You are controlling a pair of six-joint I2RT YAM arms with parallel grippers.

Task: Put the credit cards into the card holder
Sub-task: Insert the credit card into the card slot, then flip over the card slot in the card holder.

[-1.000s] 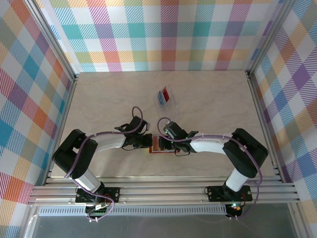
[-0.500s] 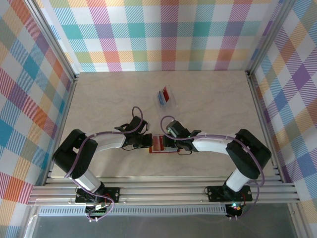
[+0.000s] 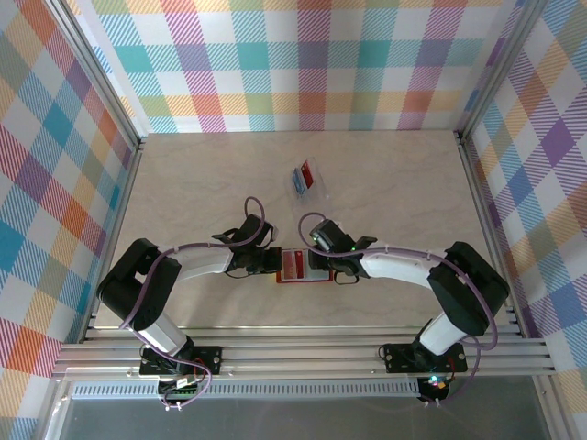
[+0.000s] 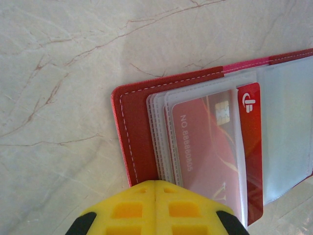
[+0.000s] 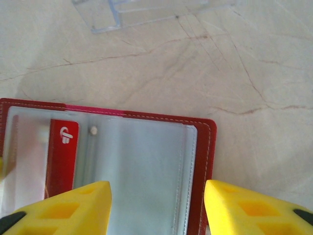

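Right fingers (image 5: 254,208) spread over card holder (image 5: 146,161); case (image 5: 146,12) beyond.

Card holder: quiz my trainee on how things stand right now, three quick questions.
1. True or false: the card holder lies folded shut on the table.
2. Pick one: the right hand over the holder is A open, B shut on a card, C shut on nothing.
3. Fill in: the card showing inside the holder is coloured ____.
Key: 1 false; 2 A; 3 red.
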